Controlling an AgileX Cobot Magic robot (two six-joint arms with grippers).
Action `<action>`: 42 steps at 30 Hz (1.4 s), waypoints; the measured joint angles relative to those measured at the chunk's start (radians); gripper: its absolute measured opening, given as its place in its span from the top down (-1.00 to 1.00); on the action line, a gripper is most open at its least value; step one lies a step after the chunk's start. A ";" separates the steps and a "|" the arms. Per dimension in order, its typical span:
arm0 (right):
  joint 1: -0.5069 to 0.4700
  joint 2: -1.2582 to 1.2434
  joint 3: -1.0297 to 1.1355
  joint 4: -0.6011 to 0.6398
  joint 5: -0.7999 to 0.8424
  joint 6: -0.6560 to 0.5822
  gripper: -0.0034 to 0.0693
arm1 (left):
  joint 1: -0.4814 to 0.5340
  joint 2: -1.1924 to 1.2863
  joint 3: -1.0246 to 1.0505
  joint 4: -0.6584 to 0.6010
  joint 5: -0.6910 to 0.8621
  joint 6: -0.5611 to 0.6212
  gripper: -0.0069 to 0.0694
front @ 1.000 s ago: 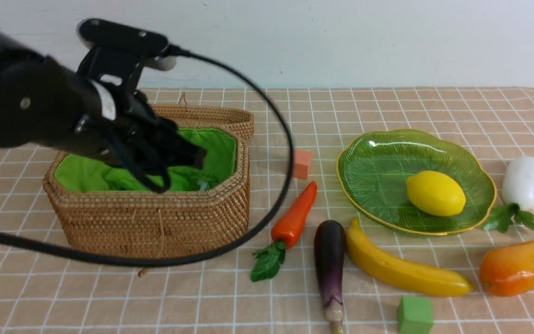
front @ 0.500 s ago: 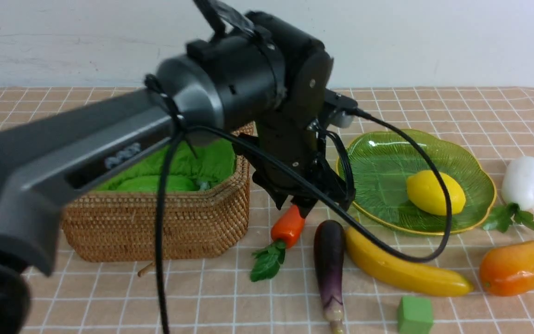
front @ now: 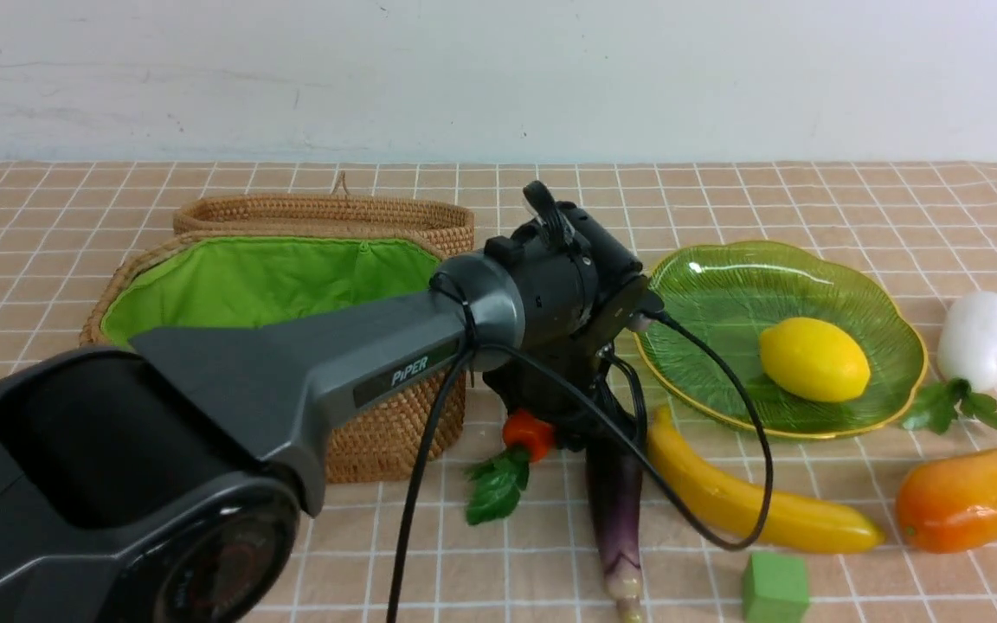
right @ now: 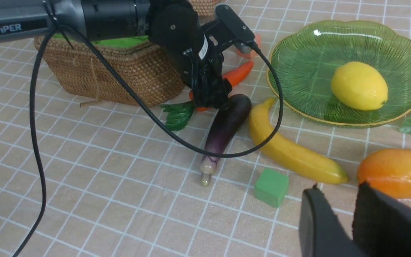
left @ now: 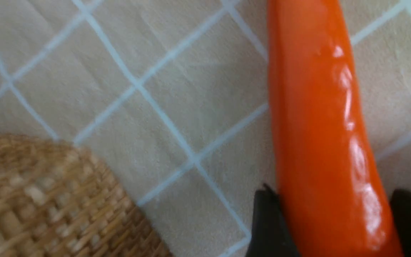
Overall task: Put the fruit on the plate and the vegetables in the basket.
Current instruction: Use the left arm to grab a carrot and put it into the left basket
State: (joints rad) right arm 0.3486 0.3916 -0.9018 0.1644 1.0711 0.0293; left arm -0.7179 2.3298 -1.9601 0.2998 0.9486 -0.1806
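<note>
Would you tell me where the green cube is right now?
In the front view, the green cube sits at the near edge, right of centre, in front of the banana and right of the eggplant.

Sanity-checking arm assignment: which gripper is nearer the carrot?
Left. The left gripper straddles the carrot, one finger on each side; the right gripper hangs near the mango, well away.

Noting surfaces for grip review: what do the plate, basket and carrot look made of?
Plate: probably glass; translucent green, glossy, ribbed, with a gold rim and sharp highlights.
Basket: woven wicker, matte, with the coils visible; its lining looks like green fabric with soft folds.
Carrot: likely plastic; smooth, glossy orange, with bright streak reflections and no surface texture.
</note>
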 joint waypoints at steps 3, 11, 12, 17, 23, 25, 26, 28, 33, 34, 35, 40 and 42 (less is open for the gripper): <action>0.000 0.000 0.000 0.004 0.002 0.000 0.43 | 0.000 0.004 -0.002 0.002 -0.018 0.000 -0.13; 0.000 0.000 0.000 0.004 0.007 0.000 0.43 | -0.027 -0.099 0.002 0.023 -0.014 0.013 -0.13; 0.000 0.000 0.000 0.004 0.006 -0.001 0.43 | -0.039 -0.142 0.002 0.035 -0.007 0.025 -0.13; 0.000 0.000 0.000 0.003 -0.020 -0.002 0.43 | -0.089 -0.357 -0.002 0.068 0.085 0.151 -0.13; 0.000 0.000 0.000 0.003 -0.071 -0.029 0.43 | -0.013 -0.565 0.047 0.061 0.280 0.428 -0.13; 0.000 0.000 0.000 0.003 -0.079 -0.029 0.43 | 0.039 -0.618 0.106 0.037 0.285 0.517 -0.13; 0.000 0.000 0.000 0.003 -0.081 -0.029 0.43 | 0.070 -0.644 0.148 0.027 0.285 0.569 -0.13; 0.000 0.000 0.000 0.003 -0.083 -0.045 0.42 | 0.146 -0.685 0.259 0.017 0.284 0.704 -0.13; 0.000 0.000 0.000 0.012 -0.083 -0.054 0.42 | 0.266 -0.671 0.424 0.013 0.131 0.875 -0.13; 0.000 0.000 0.000 0.018 -0.083 -0.054 0.42 | 0.285 -0.657 0.452 0.014 0.081 0.887 -0.13; 0.000 0.000 0.000 0.024 -0.082 -0.054 0.42 | 0.296 -0.646 0.464 0.014 0.039 0.887 -0.13; 0.000 0.000 0.000 0.059 -0.072 -0.056 0.42 | 0.317 -0.616 0.480 0.015 -0.091 0.781 -0.16; 0.000 0.000 0.000 0.065 -0.069 -0.056 0.42 | 0.317 -0.616 0.480 0.021 -0.114 0.753 -0.24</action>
State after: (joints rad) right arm 0.3486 0.3916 -0.9018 0.2297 1.0023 -0.0265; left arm -0.4006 1.7141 -1.4802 0.3212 0.8347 0.5722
